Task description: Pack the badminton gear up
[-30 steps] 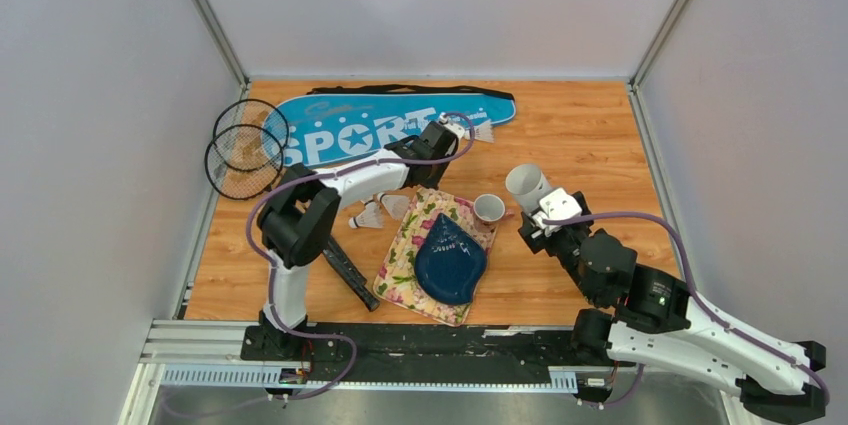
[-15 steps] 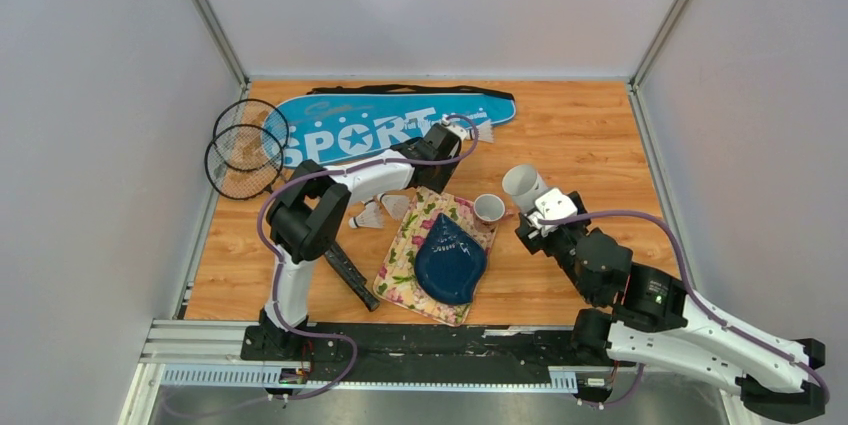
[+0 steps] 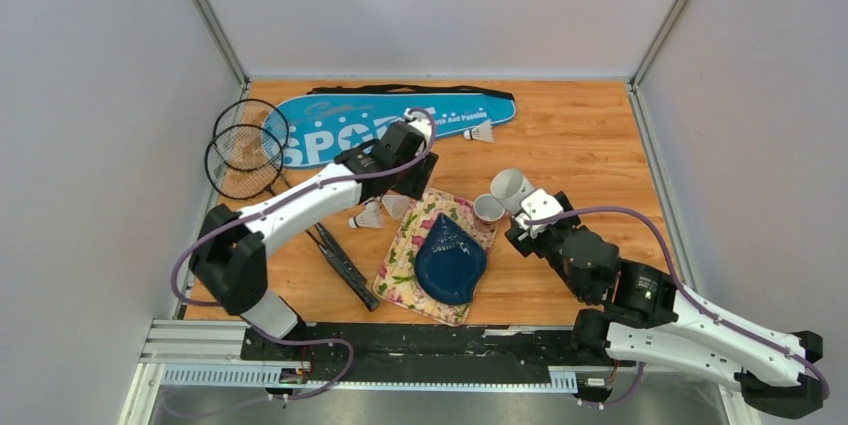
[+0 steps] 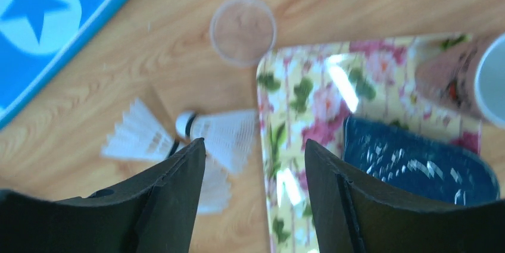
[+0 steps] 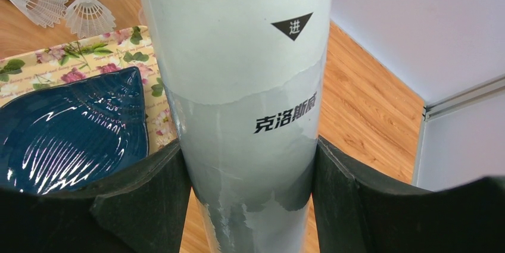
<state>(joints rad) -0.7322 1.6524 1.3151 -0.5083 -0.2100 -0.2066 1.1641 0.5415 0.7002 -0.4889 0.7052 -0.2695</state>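
Note:
My left gripper [image 3: 412, 177] [image 4: 255, 143] hangs open and empty over three white shuttlecocks [image 4: 223, 131] [image 3: 372, 215] lying beside the floral cloth. Another shuttlecock [image 3: 480, 133] lies on the wood by the right end of the blue SPORT bag [image 3: 330, 133]. My right gripper [image 3: 520, 207] [image 5: 249, 146] is shut on the long white tube [image 5: 250, 80] [image 3: 510, 187], which is held tilted with its open mouth up. Two black rackets [image 3: 245, 153] lie at the far left, heads stacked, and a handle reaches toward the near edge.
A dark blue plate [image 3: 450, 260] sits on the floral cloth [image 3: 405, 255] at mid-table. A small white cup [image 3: 488, 208] stands right next to the tube. A clear round lid [image 4: 243, 30] lies on the wood near the cloth's corner. Walls close in the left, back and right.
The left gripper opened and let go of a shuttlecock, which now lies by the bag's right end. That arm drew back upward. The right arm shifted the tube slightly left.

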